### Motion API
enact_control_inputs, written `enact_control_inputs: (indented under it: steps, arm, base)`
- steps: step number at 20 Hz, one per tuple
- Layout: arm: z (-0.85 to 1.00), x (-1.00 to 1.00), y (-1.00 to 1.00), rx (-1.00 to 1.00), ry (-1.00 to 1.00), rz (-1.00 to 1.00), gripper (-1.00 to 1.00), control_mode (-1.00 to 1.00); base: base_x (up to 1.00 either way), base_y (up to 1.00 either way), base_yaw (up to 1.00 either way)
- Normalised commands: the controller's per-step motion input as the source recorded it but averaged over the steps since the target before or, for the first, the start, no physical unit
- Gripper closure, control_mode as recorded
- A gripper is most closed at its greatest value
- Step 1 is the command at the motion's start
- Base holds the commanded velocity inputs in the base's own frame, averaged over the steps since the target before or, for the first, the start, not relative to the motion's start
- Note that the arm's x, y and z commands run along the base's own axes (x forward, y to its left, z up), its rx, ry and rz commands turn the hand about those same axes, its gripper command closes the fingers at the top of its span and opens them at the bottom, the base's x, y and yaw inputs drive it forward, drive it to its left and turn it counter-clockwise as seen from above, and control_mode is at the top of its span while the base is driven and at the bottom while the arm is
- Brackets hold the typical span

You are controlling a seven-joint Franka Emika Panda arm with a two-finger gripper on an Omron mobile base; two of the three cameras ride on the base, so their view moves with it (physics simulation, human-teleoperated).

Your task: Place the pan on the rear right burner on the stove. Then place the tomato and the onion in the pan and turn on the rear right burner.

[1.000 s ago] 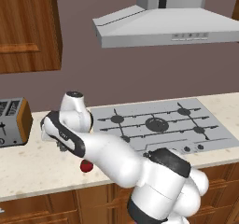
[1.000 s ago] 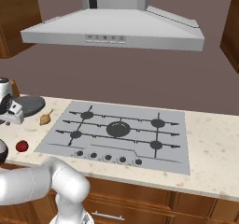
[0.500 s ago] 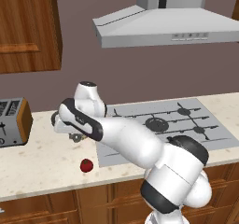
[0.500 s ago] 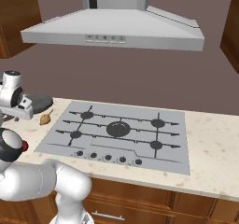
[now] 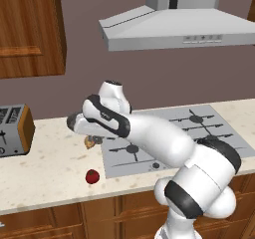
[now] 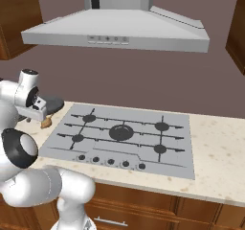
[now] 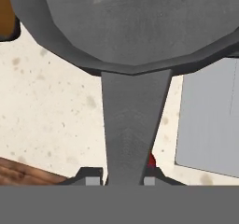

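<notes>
Pan [image 7: 135,27]: bowl cut off by the hand view's top edge; largely hidden behind the arm in the left base view. Onion [image 5: 90,142]: partly covered by the arm. Tomato [image 7: 151,160]: mostly hidden behind the pan's handle. Toaster [image 5: 14,130]: cut off at the left edge.

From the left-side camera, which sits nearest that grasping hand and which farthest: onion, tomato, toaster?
End effector shut on the pan handle.
1. Onion, just below the pan, beside the stove's left edge.
2. Tomato, nearer the counter's front edge.
3. Toaster, far left.
</notes>
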Motion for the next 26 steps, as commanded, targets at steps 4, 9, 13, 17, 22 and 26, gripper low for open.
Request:
enact_control_inputs:
  steps: [4,9,13,17,22,26]
  arm:
    - [0.01,0.0,-0.55,0.09,-0.01,0.0,1.0,-1.0]
    - [0.06,0.0,-0.49,0.04,-0.06,0.0,1.0,-1.0]
    - [0.08,0.0,-0.55,0.02,-0.07,0.0,1.0,-1.0]
    - [0.15,0.0,-0.51,0.0,-0.04,0.0,1.0,-1.0]
    - [0.05,0.0,-0.56,0.0,0.0,0.0,1.0,-1.0]
    - [0.0,0.07,-0.61,0.0,0.0,0.0,1.0,-1.0]
  base:
    - [0.0,0.0,0.0]
    - [0.0,0.0,0.0]
    - [0.0,0.0,0.0]
    - [0.0,0.0,0.0]
    - [0.0,0.0,0.0]
    - [0.0,0.0,0.0]
